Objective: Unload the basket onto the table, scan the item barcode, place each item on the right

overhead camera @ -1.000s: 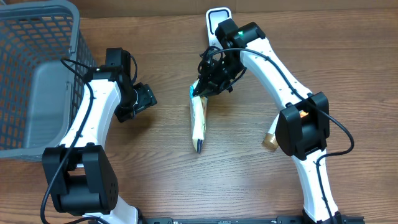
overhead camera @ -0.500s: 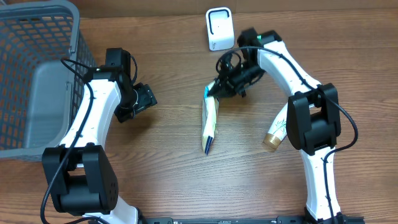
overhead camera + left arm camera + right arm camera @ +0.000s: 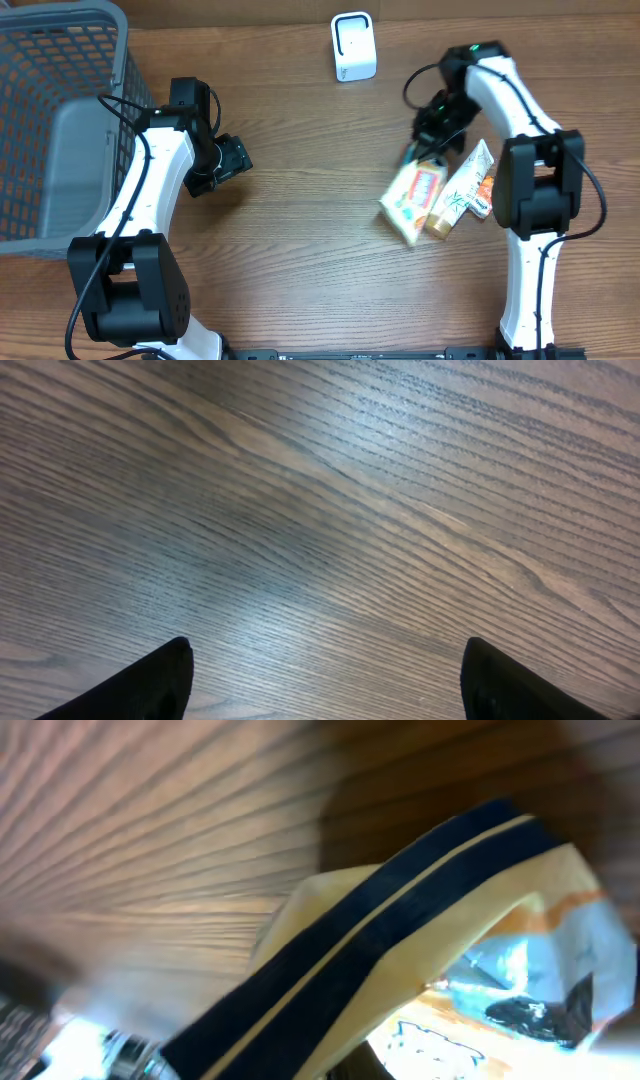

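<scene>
A yellow snack packet (image 3: 412,198) lies face up on the table at the right, its upper end under my right gripper (image 3: 432,138), which is shut on that end. The right wrist view is blurred and partly filled by the packet (image 3: 400,920), showing a dark blue stripe and crinkled foil; the fingers are hidden there. The white barcode scanner (image 3: 352,46) stands at the back centre, well left of the packet. My left gripper (image 3: 232,160) hangs open over bare wood at the left, and both dark fingertips (image 3: 150,680) are spread wide with nothing between them.
A cream and green tube-shaped pack (image 3: 462,188) lies right beside the packet, touching it. A grey mesh basket (image 3: 60,120) fills the far left of the table.
My right arm has swung right, carrying the packet from the table's middle to beside the tube pack. The packet has turned from edge-on to face up. The left arm has not moved.
</scene>
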`<action>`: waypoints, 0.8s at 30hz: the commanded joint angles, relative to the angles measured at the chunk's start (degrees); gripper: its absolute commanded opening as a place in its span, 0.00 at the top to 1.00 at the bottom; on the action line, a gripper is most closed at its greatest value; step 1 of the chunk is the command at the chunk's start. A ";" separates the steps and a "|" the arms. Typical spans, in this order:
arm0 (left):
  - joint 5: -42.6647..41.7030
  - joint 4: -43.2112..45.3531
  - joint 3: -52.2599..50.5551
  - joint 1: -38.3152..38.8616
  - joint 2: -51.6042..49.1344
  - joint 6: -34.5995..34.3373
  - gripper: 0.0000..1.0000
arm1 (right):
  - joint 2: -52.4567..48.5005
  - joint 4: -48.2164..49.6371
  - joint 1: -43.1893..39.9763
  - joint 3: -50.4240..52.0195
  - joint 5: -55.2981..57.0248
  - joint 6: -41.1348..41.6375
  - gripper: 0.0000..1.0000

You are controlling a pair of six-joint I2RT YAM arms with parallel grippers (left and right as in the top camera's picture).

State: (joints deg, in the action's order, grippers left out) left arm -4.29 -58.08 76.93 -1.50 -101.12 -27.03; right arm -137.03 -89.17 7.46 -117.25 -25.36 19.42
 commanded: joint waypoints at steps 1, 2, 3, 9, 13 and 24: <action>-1.88 0.22 0.81 0.04 -0.13 0.90 0.27 | 0.66 -2.99 0.68 -6.80 7.48 -2.27 0.96; -3.67 0.31 0.81 0.07 -0.13 0.94 0.34 | 0.68 -3.91 1.07 -8.17 6.23 -3.02 0.96; -6.47 0.46 0.81 0.09 -0.13 1.40 0.42 | 0.68 -4.46 1.55 -9.25 4.63 -3.43 0.96; -27.61 2.25 0.79 2.05 -0.13 9.75 0.40 | 0.68 -1.95 5.18 -11.17 -8.66 -4.76 0.96; -31.63 2.73 0.74 5.29 -0.15 11.41 0.17 | 0.68 1.29 7.85 -11.17 -18.40 -4.68 0.96; -36.81 7.06 0.46 14.10 -5.73 14.82 0.00 | 0.68 5.44 10.38 -11.15 -32.89 -4.48 0.96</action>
State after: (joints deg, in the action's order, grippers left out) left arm -35.66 -51.94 76.93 12.05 -103.55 -15.05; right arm -137.03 -84.36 18.41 -126.76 -50.06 14.98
